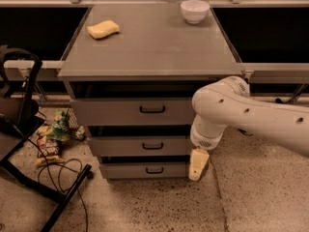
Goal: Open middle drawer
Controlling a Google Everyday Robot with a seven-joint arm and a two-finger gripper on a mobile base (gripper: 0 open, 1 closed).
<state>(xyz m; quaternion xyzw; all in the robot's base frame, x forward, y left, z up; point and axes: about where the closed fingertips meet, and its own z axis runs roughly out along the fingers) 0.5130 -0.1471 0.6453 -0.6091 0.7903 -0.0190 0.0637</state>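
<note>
The grey cabinet has three drawers. The middle drawer [140, 146] has a flat front and a small black loop handle [152, 146]; it looks closed. The taller top drawer [130, 111] is above it and the narrow bottom drawer [145, 169] below. My gripper [198, 164] hangs from the white arm [241, 112] at the right end of the drawer fronts, level with the bottom drawer and below the middle one, to the right of its handle. It holds nothing that I can see.
On the cabinet top [154, 47] lie a yellow sponge [103, 29] and a white bowl [195, 10]. A black stand [29, 129], cables [58, 178] and snack bags [50, 134] crowd the floor at the left. Speckled floor [159, 204] lies in front.
</note>
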